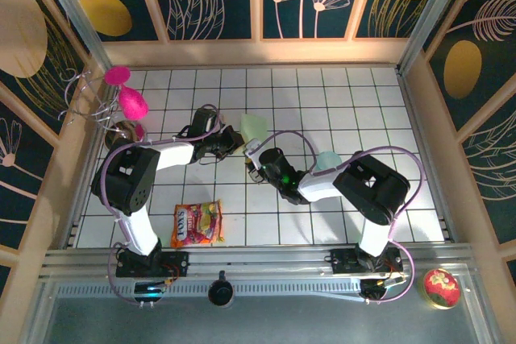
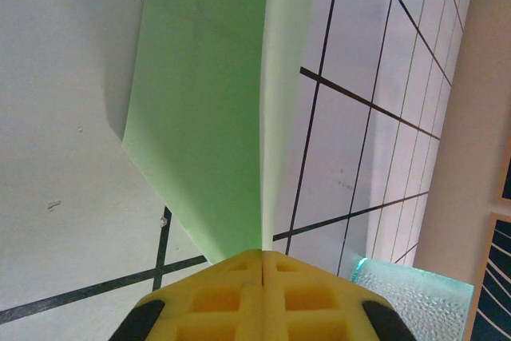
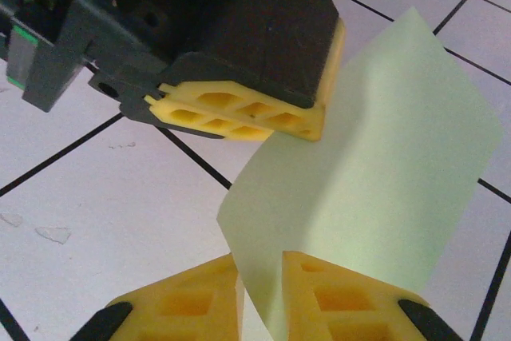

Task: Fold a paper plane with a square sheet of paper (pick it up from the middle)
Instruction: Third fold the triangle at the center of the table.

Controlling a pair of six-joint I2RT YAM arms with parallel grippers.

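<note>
The pale mint-green sheet of paper point(image 3: 375, 157) is held up over the white tiled tabletop point(image 1: 387, 110) near its middle, between the two arms. It is bent along a soft lengthwise fold, so that its two flaps stand apart. The left pincer point(image 2: 263, 265) is seen fully closed, its yellow pads pressed together on the sheet at one end of the fold. The right pincer point(image 3: 259, 293) is set at the opposite lower edge, its jaws narrowed to a slim gap with the paper passing between them; whether the pads actually press the paper cannot be told. A translucent teal plastic cup point(image 1: 328, 160) is seen just beside the right arm. A colourful snack packet point(image 1: 197, 224) is laid flat near the left arm's base, well apart from the paper.
</note>
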